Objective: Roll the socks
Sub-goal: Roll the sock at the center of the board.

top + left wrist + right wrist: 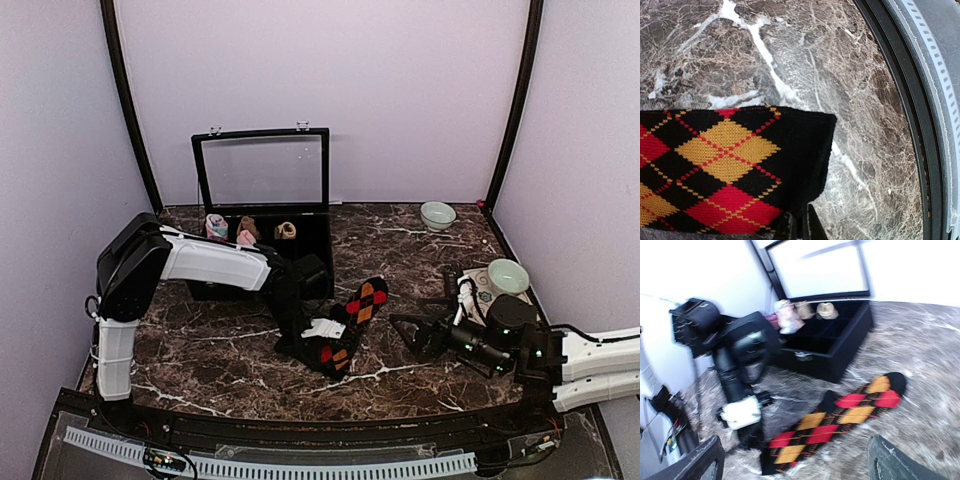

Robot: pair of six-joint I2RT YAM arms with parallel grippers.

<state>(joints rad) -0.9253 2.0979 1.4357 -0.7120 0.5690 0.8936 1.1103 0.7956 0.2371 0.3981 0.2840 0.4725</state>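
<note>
One of the socks (352, 318), black with red and orange argyle diamonds, lies flat and stretched out on the marble table (420, 250). My left gripper (305, 350) is shut on the sock's near end; in the left wrist view its fingertips (788, 226) pinch the black edge of the sock (730, 165). My right gripper (420, 322) is open and empty, off to the right of the sock. In the right wrist view the whole sock (840, 420) lies ahead of the wide-spread fingers (900, 460), with the left gripper (747, 437) at its near end.
A black divided box (310, 245) with its lid raised stands behind the sock and holds small sock rolls (216, 226). Two pale bowls (437, 215) (507, 275) sit at the back right. The table's dark front rim (900, 100) runs close to the left gripper.
</note>
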